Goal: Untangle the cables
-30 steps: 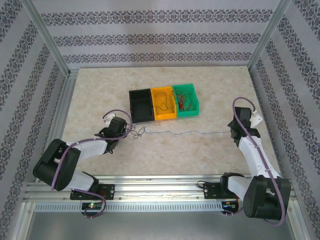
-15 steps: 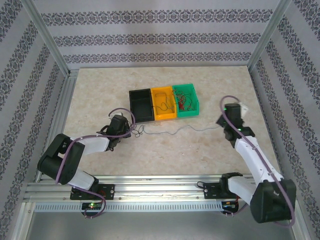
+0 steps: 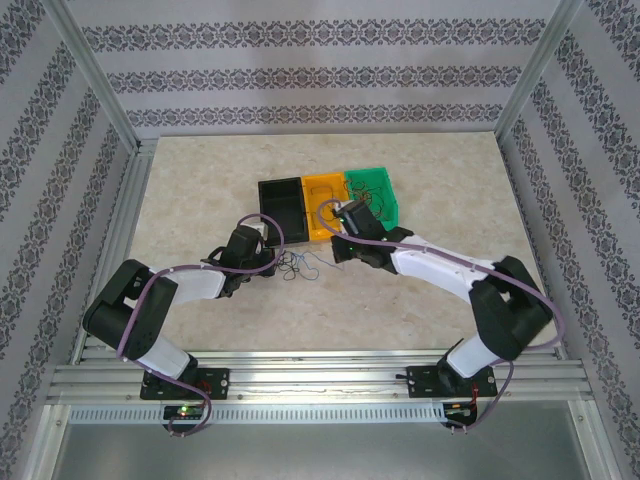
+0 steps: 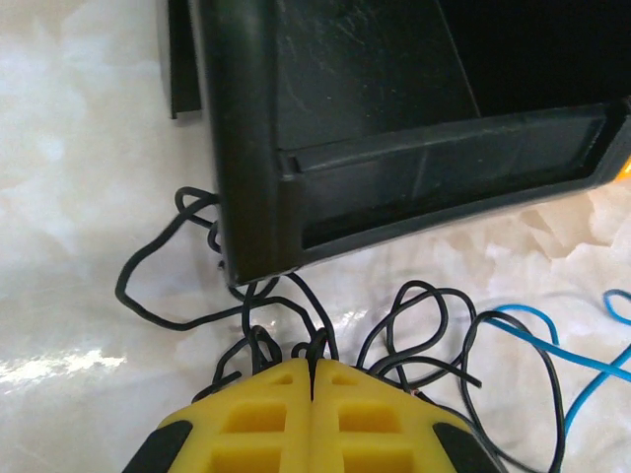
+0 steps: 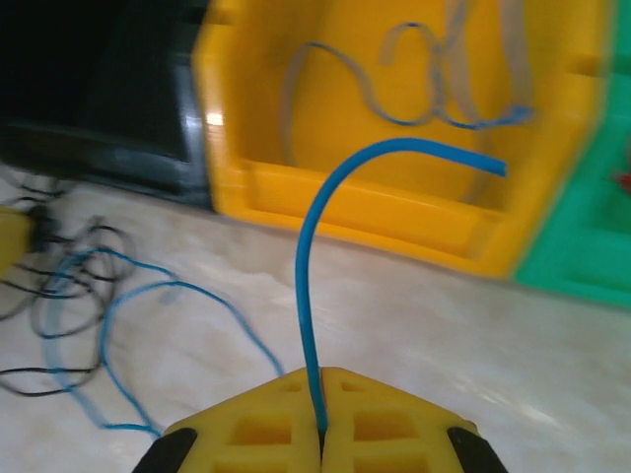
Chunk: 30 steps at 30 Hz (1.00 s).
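Thin black and blue cables (image 3: 298, 268) lie bunched on the table just in front of the bins. My left gripper (image 3: 272, 262) is at their left side, low over the table and shut on a black cable (image 4: 424, 305). That cable's loops spread out before the yellow fingers (image 4: 266, 404). A blue cable (image 4: 552, 345) crosses the loops on the right. My right gripper (image 3: 337, 250) is at the right side of the bunch, shut on a blue cable (image 5: 306, 276). Its free end arches up in front of the yellow bin (image 5: 414, 227).
A black bin (image 3: 280, 210), a yellow bin (image 3: 322, 205) and a green bin (image 3: 375, 195) stand side by side just beyond both grippers. The yellow bin holds a blue cable (image 5: 394, 108), and the green bin holds more thin wires. Aluminium frame posts border the table.
My right arm has swung from the table's right side to the bins with the blue cable. The stretched-out cable has gathered into loops. My left gripper has edged right, towards the black bin.
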Each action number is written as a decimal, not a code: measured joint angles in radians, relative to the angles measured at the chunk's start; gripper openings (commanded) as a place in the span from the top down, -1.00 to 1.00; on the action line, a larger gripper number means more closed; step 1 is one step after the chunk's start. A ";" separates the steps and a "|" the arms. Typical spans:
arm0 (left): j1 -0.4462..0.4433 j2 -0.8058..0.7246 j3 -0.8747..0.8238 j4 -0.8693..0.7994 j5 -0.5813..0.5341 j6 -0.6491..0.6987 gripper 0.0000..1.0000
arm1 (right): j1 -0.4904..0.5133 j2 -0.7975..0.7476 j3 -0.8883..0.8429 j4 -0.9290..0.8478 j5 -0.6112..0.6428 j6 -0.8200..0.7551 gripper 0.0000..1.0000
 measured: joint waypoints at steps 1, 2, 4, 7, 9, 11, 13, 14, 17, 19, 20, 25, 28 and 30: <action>-0.001 0.001 0.000 0.000 0.003 0.004 1.00 | 0.004 0.031 0.025 0.001 -0.034 -0.001 0.90; -0.001 0.002 0.000 0.000 0.005 0.005 1.00 | 0.006 0.055 0.043 0.003 -0.062 -0.002 0.85; -0.001 0.003 0.000 0.000 0.006 0.008 1.00 | 0.012 0.112 0.080 0.008 -0.127 -0.003 0.59; -0.001 0.003 0.000 0.000 0.006 0.010 1.00 | 0.023 0.174 0.108 0.012 -0.215 -0.009 0.20; -0.001 0.003 0.000 0.000 0.006 0.011 1.00 | 0.032 0.197 0.112 0.011 -0.257 -0.005 0.07; -0.001 0.003 0.000 0.000 0.006 0.011 1.00 | 0.039 0.212 0.114 0.009 -0.285 -0.003 0.00; -0.001 0.003 0.000 0.000 0.006 0.011 1.00 | 0.043 0.228 0.125 0.001 -0.303 -0.001 -0.03; -0.001 0.003 0.000 0.000 0.006 0.011 1.00 | 0.045 0.233 0.131 -0.002 -0.307 -0.001 -0.04; -0.001 0.003 0.000 0.000 0.006 0.011 1.00 | 0.045 0.246 0.150 -0.010 -0.309 -0.002 -0.04; -0.001 0.003 0.000 0.000 0.006 0.011 1.00 | 0.045 0.257 0.161 -0.020 -0.307 -0.005 -0.04; -0.001 0.003 0.000 0.000 0.006 0.011 1.00 | 0.048 0.262 0.164 -0.024 -0.303 -0.008 -0.05; -0.001 0.003 0.000 0.000 0.006 0.011 1.00 | 0.064 0.303 0.169 -0.060 -0.272 -0.024 -0.06; -0.002 0.003 0.000 0.000 0.006 0.011 1.00 | 0.069 0.315 0.169 -0.078 -0.248 -0.032 -0.02; -0.002 0.003 0.000 0.000 0.006 0.011 1.00 | 0.071 0.325 0.177 -0.088 -0.231 -0.043 0.15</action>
